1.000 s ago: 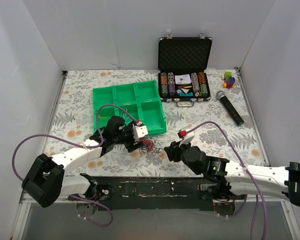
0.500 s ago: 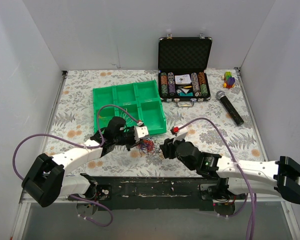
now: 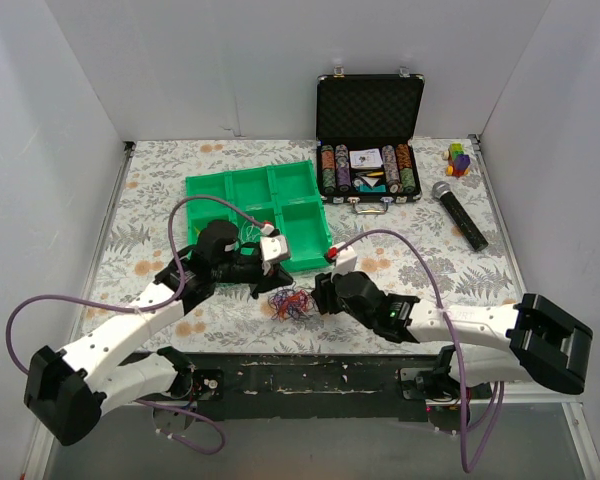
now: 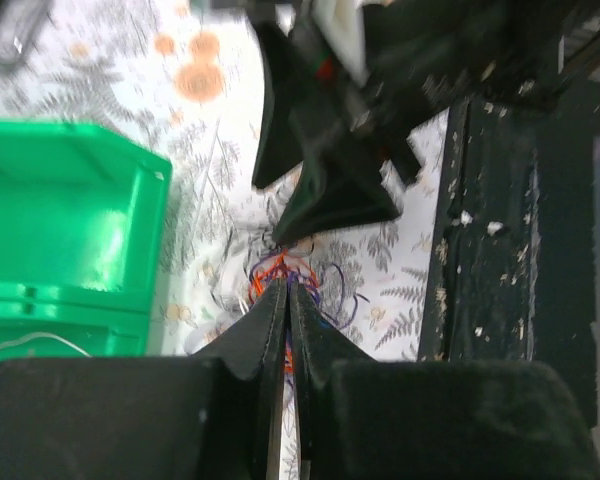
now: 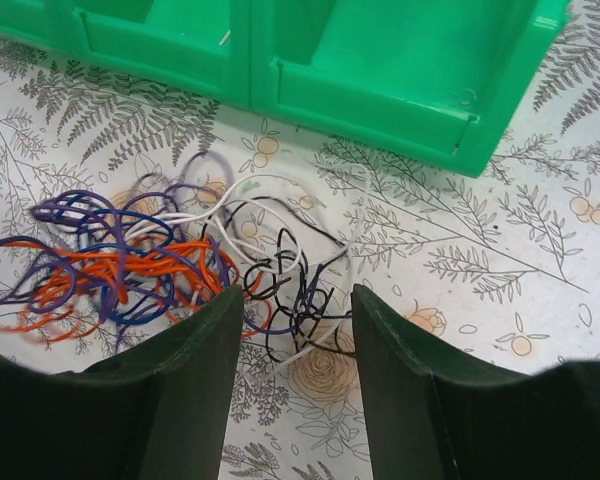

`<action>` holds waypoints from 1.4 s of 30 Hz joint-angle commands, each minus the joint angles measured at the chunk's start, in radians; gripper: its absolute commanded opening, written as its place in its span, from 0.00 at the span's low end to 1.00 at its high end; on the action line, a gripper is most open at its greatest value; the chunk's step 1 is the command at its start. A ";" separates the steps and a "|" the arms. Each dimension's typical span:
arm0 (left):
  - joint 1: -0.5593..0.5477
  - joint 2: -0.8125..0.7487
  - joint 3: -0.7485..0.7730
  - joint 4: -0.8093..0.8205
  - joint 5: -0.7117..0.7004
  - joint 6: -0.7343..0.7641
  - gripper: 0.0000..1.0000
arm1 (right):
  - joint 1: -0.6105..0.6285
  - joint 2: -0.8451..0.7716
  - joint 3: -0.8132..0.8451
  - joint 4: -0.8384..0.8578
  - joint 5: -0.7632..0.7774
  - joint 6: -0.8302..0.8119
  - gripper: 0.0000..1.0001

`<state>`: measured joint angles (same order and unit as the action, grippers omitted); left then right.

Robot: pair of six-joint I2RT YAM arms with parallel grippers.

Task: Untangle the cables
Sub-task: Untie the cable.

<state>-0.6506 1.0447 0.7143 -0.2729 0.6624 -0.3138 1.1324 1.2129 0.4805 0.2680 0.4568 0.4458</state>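
Observation:
The cables (image 3: 290,303) are a small tangle of thin orange, purple, blue, white and black wires on the floral cloth, just in front of the green tray. My left gripper (image 3: 273,284) comes at the tangle from the left. In the left wrist view its jaws (image 4: 287,288) are shut with nothing between them, and the tangle (image 4: 298,285) lies below the tips. My right gripper (image 3: 318,297) is at the tangle's right side. In the right wrist view it (image 5: 298,300) is open, with a knot of black wire (image 5: 295,285) between its fingers, not gripped.
A green compartment tray (image 3: 255,185) stands right behind the tangle. Further back sits an open black case of poker chips (image 3: 370,150). A microphone (image 3: 460,215) and coloured blocks (image 3: 459,158) lie at the right. The black base rail (image 3: 310,375) runs along the near edge.
My left gripper has shut and risen higher above the tangle. My right gripper has moved left up to the tangle and opened slightly.

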 commanded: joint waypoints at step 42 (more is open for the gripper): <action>-0.018 -0.057 0.258 0.008 0.054 -0.323 0.00 | 0.142 0.105 0.099 0.336 -0.012 -0.190 0.58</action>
<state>-0.6636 1.0073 0.9073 -0.2783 0.6834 -0.5770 1.2720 1.2877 0.5735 0.5137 0.3725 0.2722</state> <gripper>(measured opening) 0.014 0.599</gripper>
